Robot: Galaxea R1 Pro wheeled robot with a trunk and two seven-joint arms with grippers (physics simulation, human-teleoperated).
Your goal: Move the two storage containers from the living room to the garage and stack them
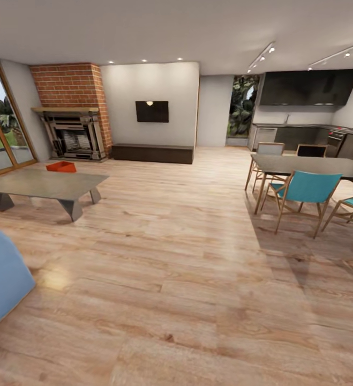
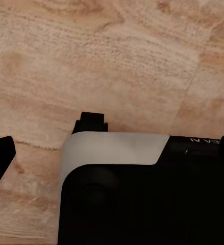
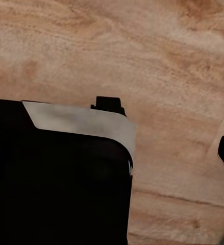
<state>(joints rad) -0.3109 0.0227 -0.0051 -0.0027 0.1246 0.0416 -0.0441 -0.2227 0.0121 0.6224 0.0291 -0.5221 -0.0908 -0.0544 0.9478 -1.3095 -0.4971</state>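
Red-orange storage container (image 1: 61,166) on the living room's wood-plank floor (image 1: 187,279).
It sits beyond the gray coffee table (image 1: 42,185), near the brick fireplace (image 1: 73,112); I cannot tell either claw's state.

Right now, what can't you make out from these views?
- Red bin, head view: small and far behind the coffee table; its lower part is hidden, and one bin or two can't be told.
- Blue sofa, head view: cut off by the left edge.
- Both wrist views: a dark robot part blocks much of the wood floor.
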